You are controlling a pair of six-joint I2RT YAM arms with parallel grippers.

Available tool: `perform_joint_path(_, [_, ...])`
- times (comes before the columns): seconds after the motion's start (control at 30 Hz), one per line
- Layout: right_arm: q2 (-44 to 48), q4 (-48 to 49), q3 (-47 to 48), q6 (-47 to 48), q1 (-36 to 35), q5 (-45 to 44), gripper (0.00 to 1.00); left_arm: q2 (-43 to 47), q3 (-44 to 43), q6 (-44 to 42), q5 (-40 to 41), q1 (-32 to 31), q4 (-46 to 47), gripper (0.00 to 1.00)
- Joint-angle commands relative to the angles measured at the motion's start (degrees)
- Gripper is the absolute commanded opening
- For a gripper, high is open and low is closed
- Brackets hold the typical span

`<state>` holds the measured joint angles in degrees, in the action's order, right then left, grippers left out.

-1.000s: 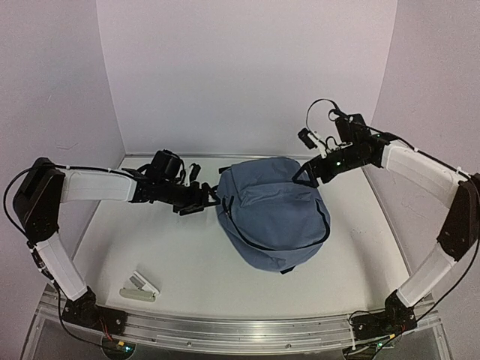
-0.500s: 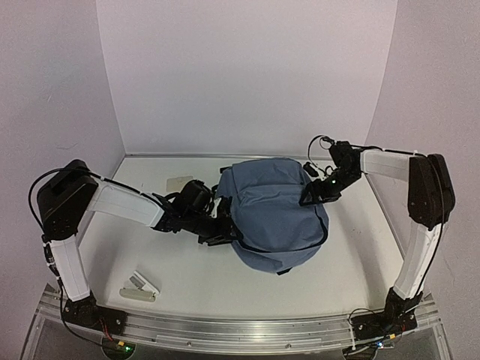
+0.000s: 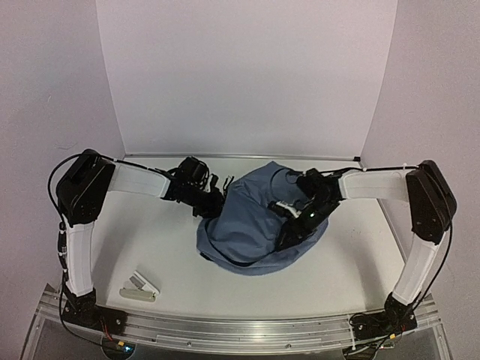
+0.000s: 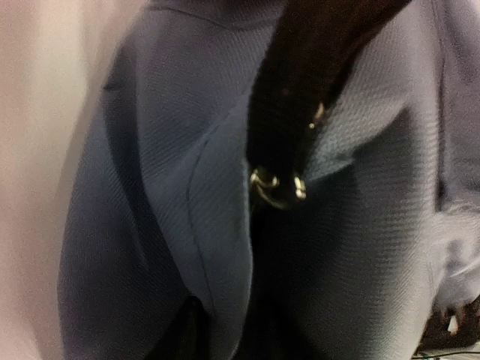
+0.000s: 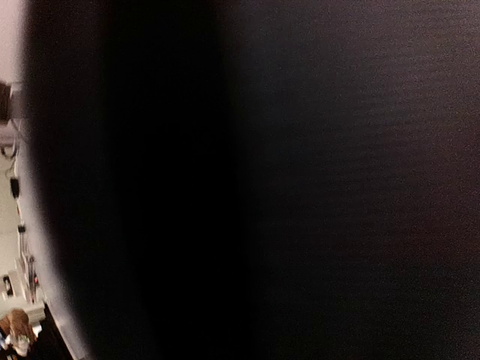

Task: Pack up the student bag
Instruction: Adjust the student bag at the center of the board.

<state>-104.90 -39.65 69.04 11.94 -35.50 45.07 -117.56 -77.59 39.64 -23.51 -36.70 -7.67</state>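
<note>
Top external view first: the student bag (image 3: 247, 225) sits slumped in the middle of the table (image 3: 150, 240), and both arms are reaching in on it. The left gripper (image 3: 216, 199) is right against the bag's edge on its own side, fingertips touching or buried in the fabric. The right gripper (image 3: 296, 221) comes over from the other side and presses down into the top of the bag, so the bag sits between the two tools. A small white item (image 3: 140, 287) lies well behind the left gripper, back toward that arm's base, untouched.

Left wrist view: blurry, but it's all blue-grey fabric straight ahead of the fingers, with a black strap (image 4: 300, 97) hanging across and a metal ring (image 4: 277, 187) at its end. I honestly can't tell how wide the jaws stand or whether they've got anything pinched.

Right wrist view: almost entirely a dark surface (image 5: 300, 180) jammed up against the lens, possibly the bag's lining. No way to tell the jaw state there either.

My read: this is the bag-opening step, getting a hold on the mouth. Next up calls for a firm pinch on each side, then spreading the opening apart before that white item goes in.
</note>
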Motion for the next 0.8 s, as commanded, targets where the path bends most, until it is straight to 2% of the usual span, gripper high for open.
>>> perform_joint_path(0.0, [4.4, -6.7, 6.1, 1.1, -3.5, 4.2, 0.71, 6.3, -1.3, -4.1, 1.8, 3.2, -3.0, 0.54])
perform_joint_path(0.1, [7.9, -7.4, 11.3, -0.2, 3.9, 4.6, 0.82, 12.0, 3.4, -4.1, 2.5, 3.4, -3.3, 0.67])
perform_joint_path(0.17, [7.9, -7.6, 14.6, -0.5, 8.8, 2.1, 0.84, 14.9, 7.2, -3.0, 1.5, 3.2, -3.2, 0.69])
perform_joint_path(0.27, [4.7, -7.7, 19.1, 0.5, 12.8, -6.3, 0.85, 19.2, 13.8, -0.8, 1.7, 2.1, -1.8, 0.72])
perform_joint_path(0.37, [0.2, -7.5, 23.2, 2.1, 14.0, -14.5, 0.85, 23.9, 20.1, 1.6, 4.4, -0.1, -1.6, 0.74])
perform_joint_path(0.5, [-7.0, -7.5, 30.2, 1.5, 15.4, -19.8, 0.86, 30.0, 26.6, 6.0, 7.4, -4.1, -1.1, 0.75])
perform_joint_path(0.67, [-12.9, -7.5, 33.2, 2.0, 17.1, -19.9, 0.85, 32.3, 29.9, 9.9, 10.3, -11.0, -4.1, 0.78])
perform_joint_path(0.77, [-14.0, -7.8, 30.9, 2.3, 17.2, -17.6, 0.81, 31.9, 33.1, 13.2, 9.3, -12.6, -0.5, 0.77])
